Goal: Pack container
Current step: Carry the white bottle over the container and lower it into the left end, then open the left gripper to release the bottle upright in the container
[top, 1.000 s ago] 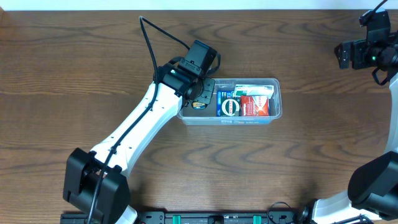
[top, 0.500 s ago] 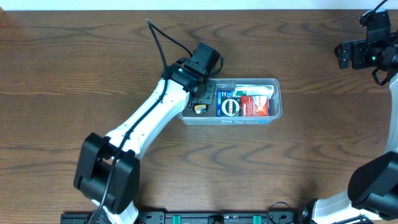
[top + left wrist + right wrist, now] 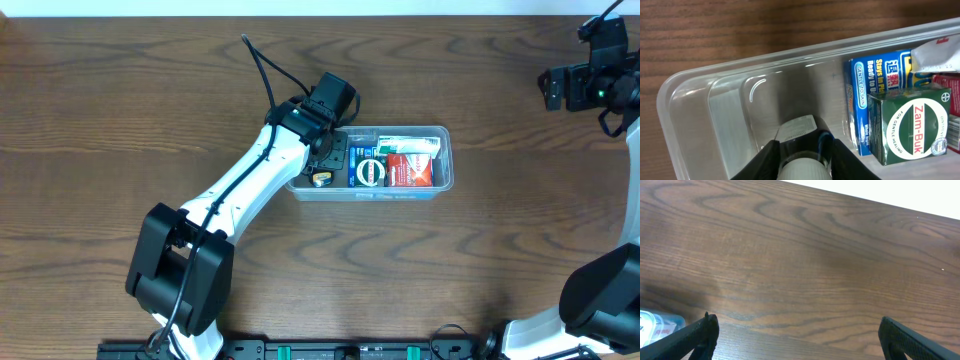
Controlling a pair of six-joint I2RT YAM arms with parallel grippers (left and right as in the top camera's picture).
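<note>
**A:** Left arm's elbow has swung closer to the container (image 3: 445, 160) over the last second, and the bottle (image 3: 320, 178) has slid a little toward the container's near wall. So what does the next move turn on?

**B:** It turns on the bottle (image 3: 802, 132) sitting right between the left jaws (image 3: 805, 146). They stand narrow and touch it on both sides, so I judge them to be holding it. It hangs low over the bare floor at the container's left end.

**A:** Which way does it lie?

**B:** The white cap points back at the wrist. I cannot tell its tilt to the floor beyond that. The container's long axis runs left to right across the counter (image 3: 100, 100).

**A:** Is there room to move?

**B:** The left end is free out to the rounded corner (image 3: 670, 100). On the right the blue box (image 3: 860, 95) stands near, with the Zam-Buk box (image 3: 910, 125) against it. Letting go and lifting straight out looks the safest, keeping off that blue box.

**A:** And the other arm?

**B:** The right jaws (image 3: 796, 327) are wide and hold nothing. They are well apart from the container, past its right end, so the left arm is the 1 to use.
</note>
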